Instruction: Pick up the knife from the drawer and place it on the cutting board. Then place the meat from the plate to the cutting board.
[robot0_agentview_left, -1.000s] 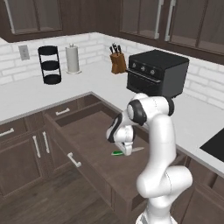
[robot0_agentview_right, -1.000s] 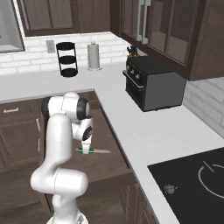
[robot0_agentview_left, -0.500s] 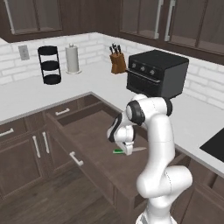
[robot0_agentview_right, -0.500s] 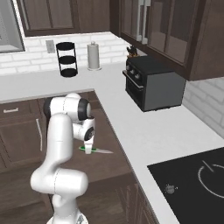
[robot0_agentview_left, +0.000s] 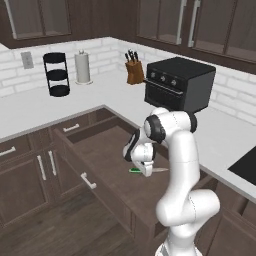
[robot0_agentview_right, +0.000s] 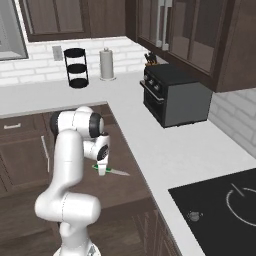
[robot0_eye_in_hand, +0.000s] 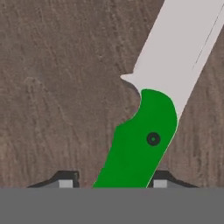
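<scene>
Over on the left, against the tiled wall, a black tiered rack (robot0_agentview_left: 59, 75) and a paper towel roll (robot0_agentview_left: 82, 68) stand on the white table (robot0_agentview_left: 40, 107), with nothing happening near them. Below, the drawer (robot0_agentview_left: 107, 155) is pulled wide open, its silver bar handle (robot0_agentview_left: 88, 181) facing the room. The arm bends down into it, and the hand (robot0_agentview_left: 143, 167) sits low over the knife (robot0_agentview_left: 140, 170), whose green handle pokes out to one side and pale blade to the other.

From the camera on the hand, the knife (robot0_eye_in_hand: 151, 113) lies flat on the drawer's wooden floor, handle running down between the two fingertips (robot0_eye_in_hand: 65, 180). They stand on either side of the handle, apart, with a sliver of wood visible at each side; whether they already touch it I can't quite tell, since the tips are mostly cut off.

So this looks like the grasp in the first step. Next, I'd expect the fingers to close on the handle, then a straight lift clear of the drawer walls.

Further right sit the knife block (robot0_agentview_left: 133, 69) and the black oven (robot0_agentview_left: 179, 84). The cutting board is somewhere beyond, so a carry will follow.
</scene>
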